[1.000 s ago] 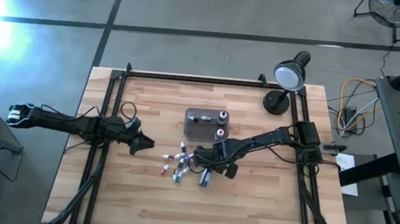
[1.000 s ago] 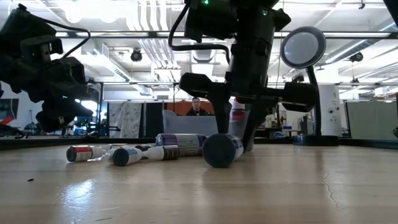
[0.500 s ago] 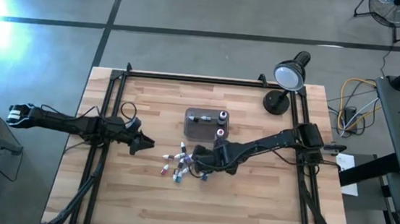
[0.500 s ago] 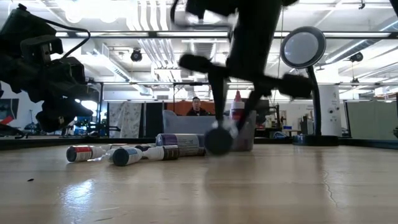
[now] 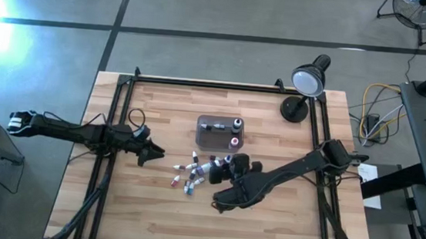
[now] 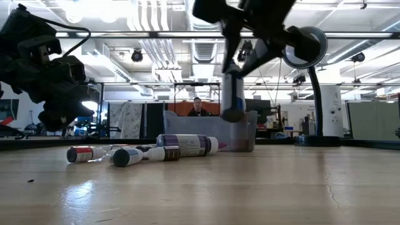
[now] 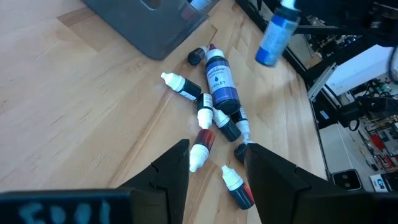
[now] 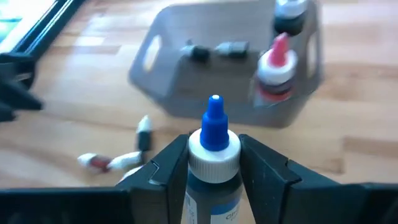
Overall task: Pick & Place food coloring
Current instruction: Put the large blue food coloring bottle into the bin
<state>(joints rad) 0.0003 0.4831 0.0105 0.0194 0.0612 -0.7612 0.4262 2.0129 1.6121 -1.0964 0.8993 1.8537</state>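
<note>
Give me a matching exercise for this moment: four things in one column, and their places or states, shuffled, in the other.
1. right claw
2. left claw
3. violet-labelled bottle
4. red-tipped bottle

a. lying on the table among the loose bottles
b. open, hovering near the loose pile
c. standing in the grey tray
d. shut on the blue-capped bottle, lifted off the table

Pairs: 1-d, 2-b, 3-a, 4-c

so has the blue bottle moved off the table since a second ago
Yes. The blue bottle, gripped in the right tool, has risen from the tabletop to above the tray rim in the low view.
</note>
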